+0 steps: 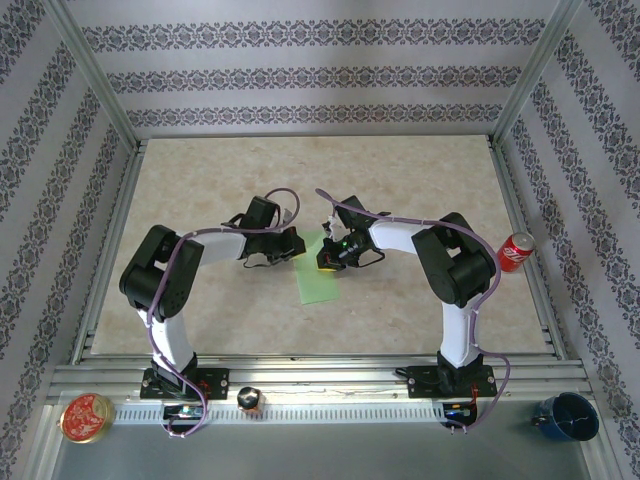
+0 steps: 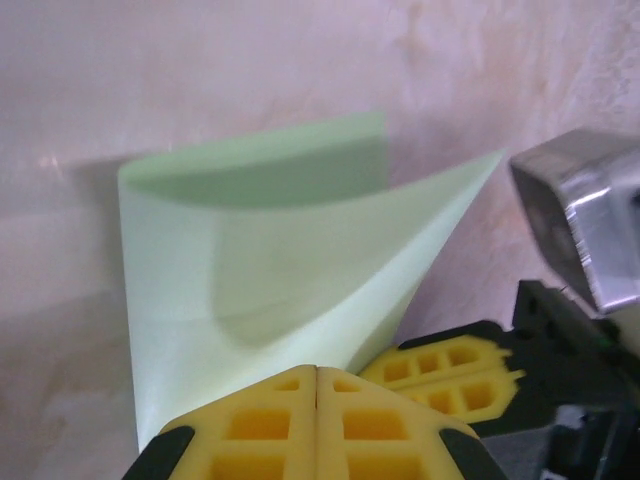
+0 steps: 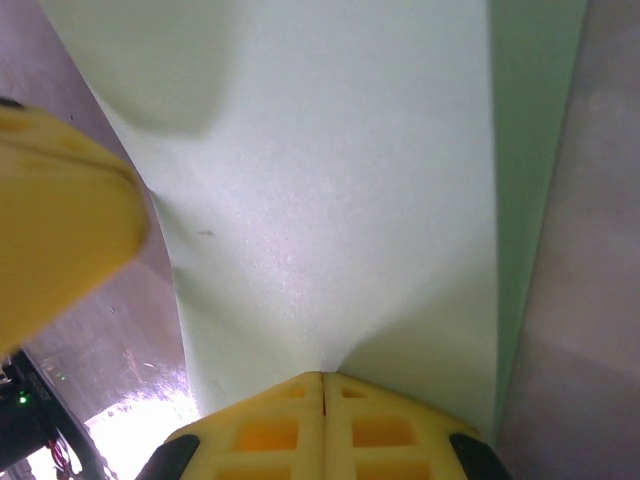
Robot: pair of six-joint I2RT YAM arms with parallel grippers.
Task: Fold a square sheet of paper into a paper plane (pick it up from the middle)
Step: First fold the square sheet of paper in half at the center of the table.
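Pale-green sheet of paper: mid-worktop, one side lifted and curled, rest lying flat. Left gripper: jaws closed, apparently pinching lifted edge. Right gripper: jaws closed, pinching paper just beside. Risk: uneven pull tears paper or skews crease; thin paper slips from pinch. Both arms reach inward, elbows raised, wrists tipped down, meeting at centre.

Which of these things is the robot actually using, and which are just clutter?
In use: square sheet of paper, pinched by left gripper and right gripper.
Lying about: red soda can, blue cup, round red tin.
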